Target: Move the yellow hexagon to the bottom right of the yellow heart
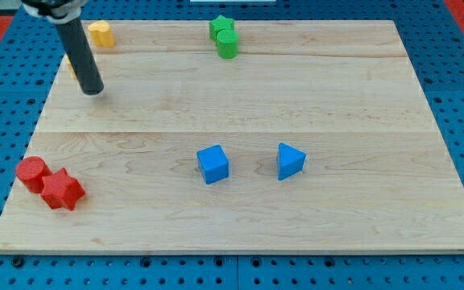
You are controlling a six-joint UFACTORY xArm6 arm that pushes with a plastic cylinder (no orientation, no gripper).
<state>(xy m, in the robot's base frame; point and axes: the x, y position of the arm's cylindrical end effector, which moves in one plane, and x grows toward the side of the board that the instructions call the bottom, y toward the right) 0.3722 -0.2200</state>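
Note:
A yellow block (pixel 100 34) sits near the board's top left corner; its shape is hard to make out. A sliver of a second yellow block (pixel 70 66) shows just left of the rod and is mostly hidden behind it, so I cannot tell which is the hexagon and which the heart. The dark rod comes down from the view's top left. My tip (pixel 93 91) rests on the board below and slightly left of the first yellow block, and just below and right of the hidden one.
A green star (pixel 221 26) touches a green cylinder (pixel 228 45) at top centre. A blue cube (pixel 213 163) and a blue triangle (pixel 290 160) lie at lower centre. A red cylinder (pixel 31 173) and a red star (pixel 62 190) sit at bottom left.

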